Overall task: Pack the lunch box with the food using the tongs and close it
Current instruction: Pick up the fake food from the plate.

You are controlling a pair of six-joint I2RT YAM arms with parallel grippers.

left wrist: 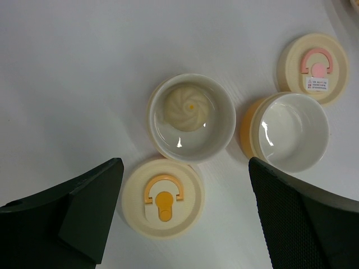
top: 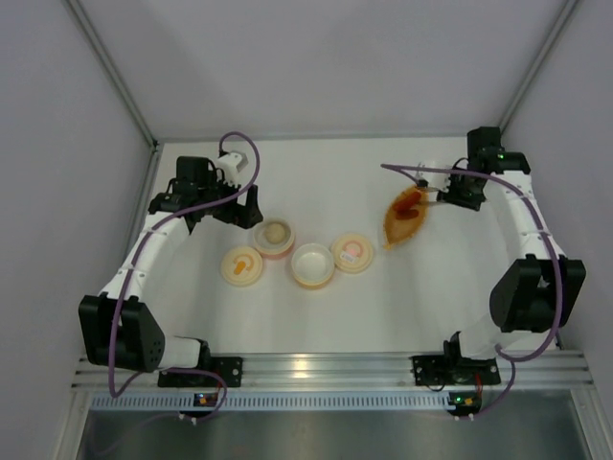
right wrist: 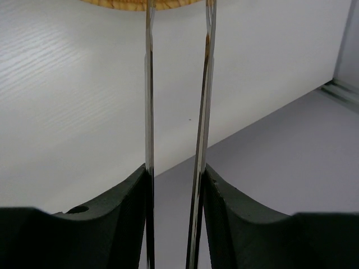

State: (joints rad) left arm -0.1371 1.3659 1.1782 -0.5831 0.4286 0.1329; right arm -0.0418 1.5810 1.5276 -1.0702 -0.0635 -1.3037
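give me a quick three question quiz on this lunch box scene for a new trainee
1. True or false: the pale beige toy ball lies inside a round cream container.
2. What does the right hand grip? A: the slim silver metal tongs. B: a spoon. C: nothing.
3. Fill in: ___ round cream lids lie apart, not on any container.

Key: 1 true; 2 A; 3 two
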